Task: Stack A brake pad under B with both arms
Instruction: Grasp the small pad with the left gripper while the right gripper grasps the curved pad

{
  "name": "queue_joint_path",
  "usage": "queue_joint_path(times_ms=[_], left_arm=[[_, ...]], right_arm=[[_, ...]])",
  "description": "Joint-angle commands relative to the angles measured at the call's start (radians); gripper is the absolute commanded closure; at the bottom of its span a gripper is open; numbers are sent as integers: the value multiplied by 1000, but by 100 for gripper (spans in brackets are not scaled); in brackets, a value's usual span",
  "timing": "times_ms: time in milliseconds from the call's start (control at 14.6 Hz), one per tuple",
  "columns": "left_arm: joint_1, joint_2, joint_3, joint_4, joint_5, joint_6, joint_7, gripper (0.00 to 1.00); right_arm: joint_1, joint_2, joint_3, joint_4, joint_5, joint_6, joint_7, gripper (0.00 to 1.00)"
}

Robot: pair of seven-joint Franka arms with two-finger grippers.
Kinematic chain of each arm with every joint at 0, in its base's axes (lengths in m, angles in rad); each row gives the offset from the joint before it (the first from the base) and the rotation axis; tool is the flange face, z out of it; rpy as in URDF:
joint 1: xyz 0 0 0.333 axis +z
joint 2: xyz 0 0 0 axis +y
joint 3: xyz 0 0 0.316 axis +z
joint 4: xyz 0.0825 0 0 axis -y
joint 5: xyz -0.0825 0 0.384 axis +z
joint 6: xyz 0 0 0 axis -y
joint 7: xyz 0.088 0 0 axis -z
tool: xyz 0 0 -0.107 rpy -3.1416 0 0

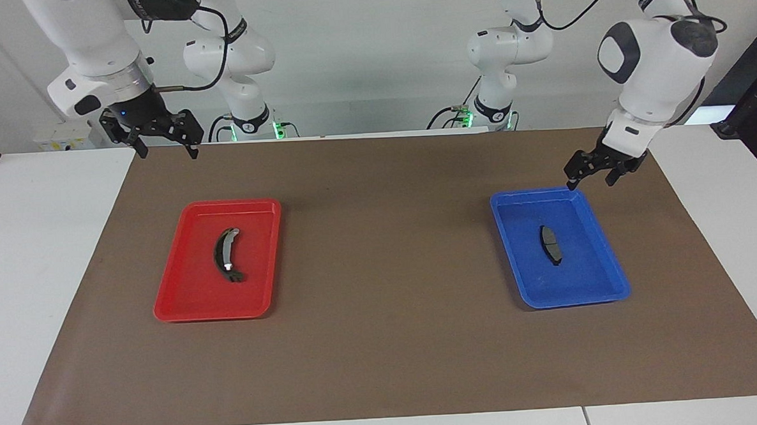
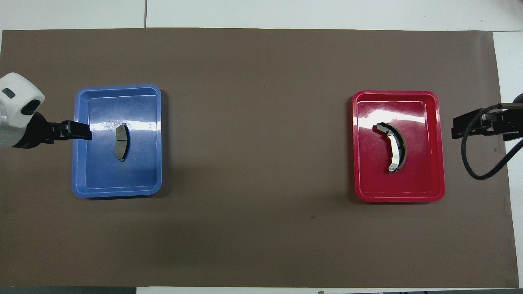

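Brown paper covers the table, where nothing is stacked yet: short pad in the blue tray at left, long shoe in the red tray at right (both grippers, left and right, hang open, empty).

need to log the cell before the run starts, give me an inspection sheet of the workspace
surface: white table under a brown mat.
job's things: short brake pad lies in the blue tray; long brake shoe lies in the red tray; not stacked.
clutter: nothing seen.
grippers: left gripper open, over the blue tray's rim; right gripper open, raised over the mat's edge, holding nothing.
cables: black cable loops along the right arm; another along the left.
surroundings: white wall.
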Motion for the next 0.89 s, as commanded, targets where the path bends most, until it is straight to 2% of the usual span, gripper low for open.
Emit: queue_joint_path(times_ms=[0, 206, 343, 549, 618, 755, 824], left_arm=[[-35, 46, 7, -109, 18, 174, 21, 2], [-35, 159, 5, -132, 18, 304, 23, 5], [-33, 198, 7, -179, 18, 412, 58, 5], [-32, 214, 7, -200, 18, 434, 137, 8], [-29, 222, 7, -200, 18, 435, 139, 12], [-27, 224, 8, -192, 18, 435, 139, 48], [-30, 224, 8, -192, 18, 435, 138, 70]], right_arm=[[-5, -7, 5, 4, 14, 14, 13, 0], [-16, -18, 2, -9, 14, 1, 8, 0], [-3, -20, 4, -18, 14, 12, 2, 0], [-13, -62, 4, -158, 17, 124, -5, 0], [-4, -75, 4, -221, 23, 188, -4, 0], [-6, -61, 4, -316, 24, 297, -21, 1], [-13, -43, 2, -350, 26, 344, -60, 1]])
